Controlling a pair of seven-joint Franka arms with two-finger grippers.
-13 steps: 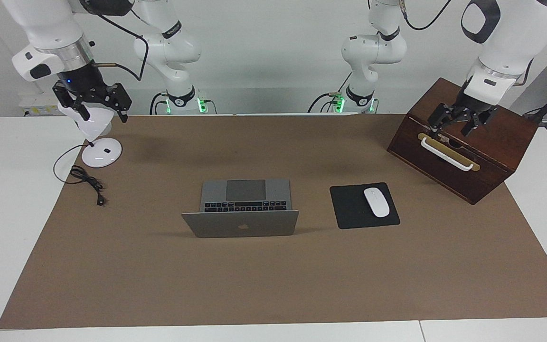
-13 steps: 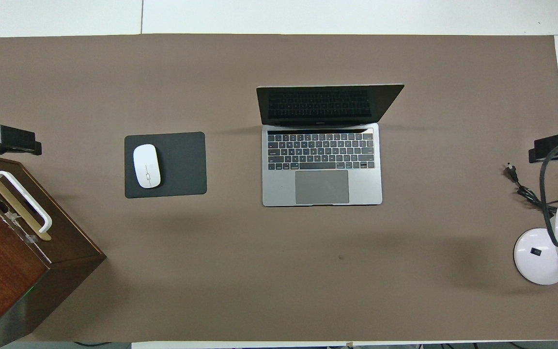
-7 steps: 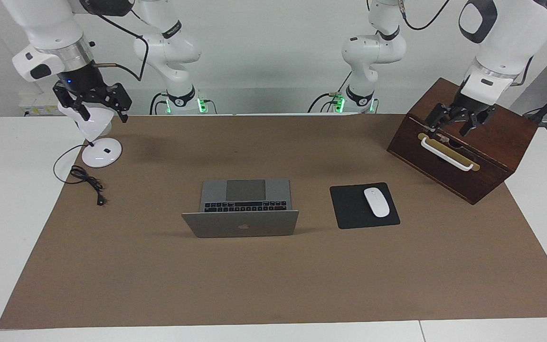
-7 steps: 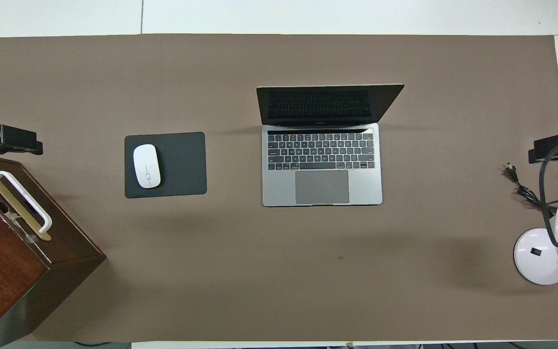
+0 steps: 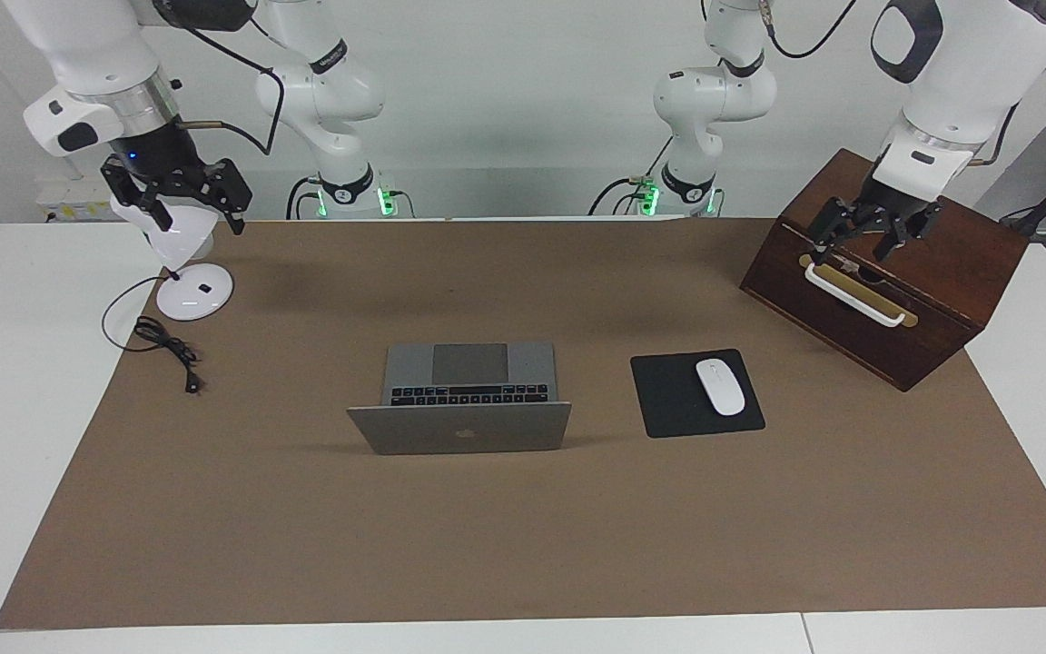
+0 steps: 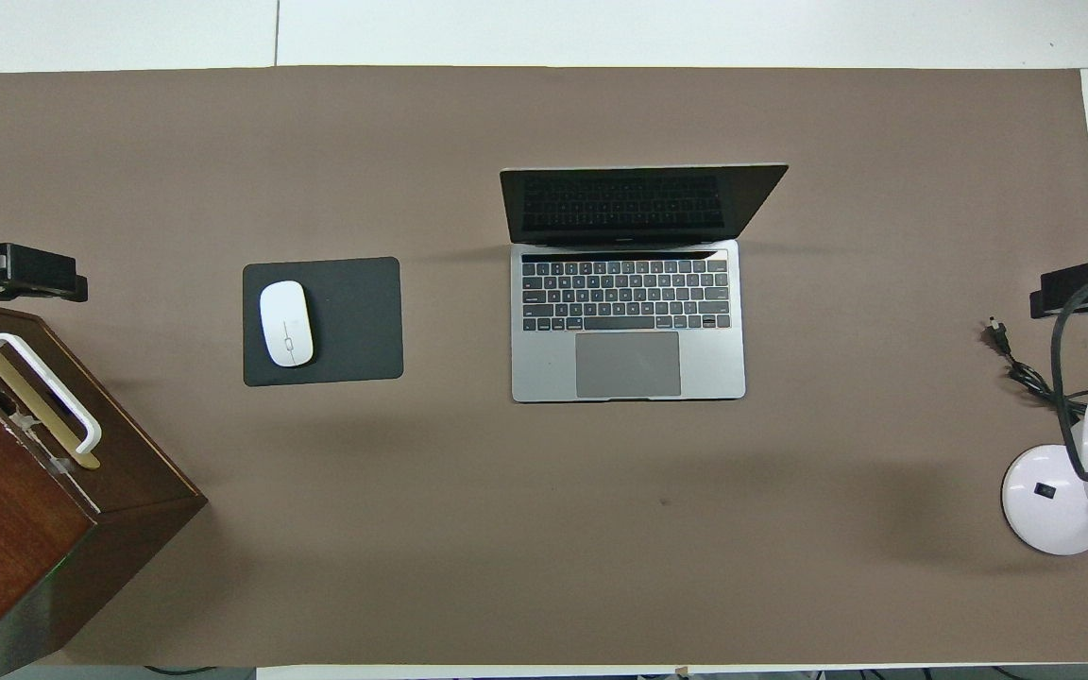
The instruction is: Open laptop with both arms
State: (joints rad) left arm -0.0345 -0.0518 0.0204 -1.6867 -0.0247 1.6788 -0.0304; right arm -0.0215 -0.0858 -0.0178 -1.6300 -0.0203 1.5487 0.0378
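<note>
In the facing view the laptop [image 5: 459, 400] sits on the brown-covered surface [image 5: 523, 527] about midway between the two arm bases, its lid already raised and its long axis running from one arm's end of the surface to the other, with keyboard and trackpad turned toward the robots. The left pincer [image 5: 868, 238] hangs over the wooden box [image 5: 904, 291], just above its white handle [image 5: 853, 295], toward the left arm's end from the laptop and well apart from it; its fingers stand spread wide and hold nothing. The right pincer [image 5: 180, 193] hangs over the white desk lamp [image 5: 185, 263], toward the right arm's end from the laptop, also well apart; it appears spread and empty, though its tips are harder to read. The right pincer is closer to the laptop, and the black mouse pad [image 5: 673, 395] with its white mouse [image 5: 720, 387] lies between the laptop and the box. In the overhead view the laptop [image 6: 628, 302] shows its dark screen leaning away from the robots, the hinge on the edge farther from them. The left pincer [image 6: 10, 274] shows at the box's corner and the right pincer [image 6: 1087, 288] near the lamp, both level with the laptop's keyboard. Judging from this, any further move must bring each pincer inward along the laptop's long axis.
</note>
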